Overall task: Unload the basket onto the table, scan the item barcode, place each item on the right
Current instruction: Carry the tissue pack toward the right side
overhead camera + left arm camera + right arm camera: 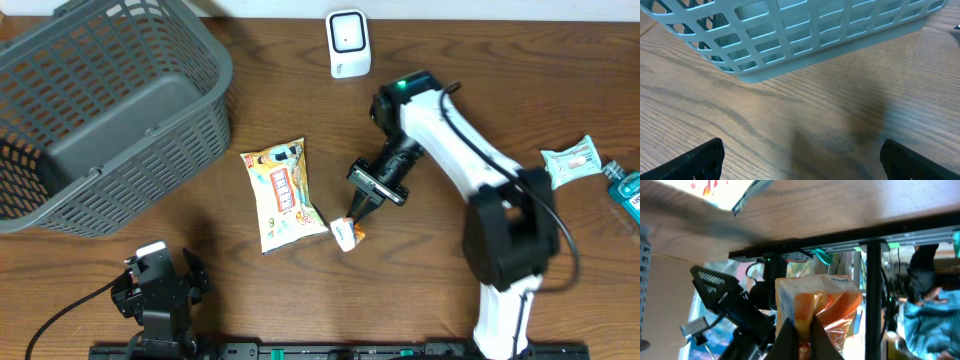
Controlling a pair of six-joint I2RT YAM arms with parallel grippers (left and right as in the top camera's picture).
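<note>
Surface: brown wood-grain table (300, 100); clock bearings are taken from its centre in the overhead view.
Scanner: small white scanner (347, 42) at 12 o'clock, near the far edge, window facing up.
Packet: orange-and-white packet (346, 233) just off centre toward 6 o'clock, well apart from the scanner. The wrist view shows it (820, 302) pinched at one crumpled end. No barcode is visible in any view.
Right gripper: right gripper (353, 217) reaches in from 4 o'clock with its jaws clamped narrow on the packet's edge (800, 332). The packet is clear of the wood.
Left gripper: left gripper (160, 285) is parked at 7 o'clock, jaws spread wide and holding nothing (800, 167).
Bystanders: grey basket (110, 110) at 10 o'clock; pouch (282, 195) just beside the packet at 9 o'clock; wipes (572, 162) and a blue bottle (625, 188) at 3 o'clock.
Stage (judged): item in hand, presentation to the scanner not yet made.
Risk 1: the grip is on a thin, soft margin, so the packet may slip or swing during the carry toward 12 o'clock.
Risk 2: the barcode face is unknown, so a pass with the wrong side or a creased panel toward the window would give no read.
Risk 3: the pouch lies close by, and a low sweep could drag it along.
Risk 4: the scanner is light and free-standing, so an overshoot at the far edge could knock it over.
</note>
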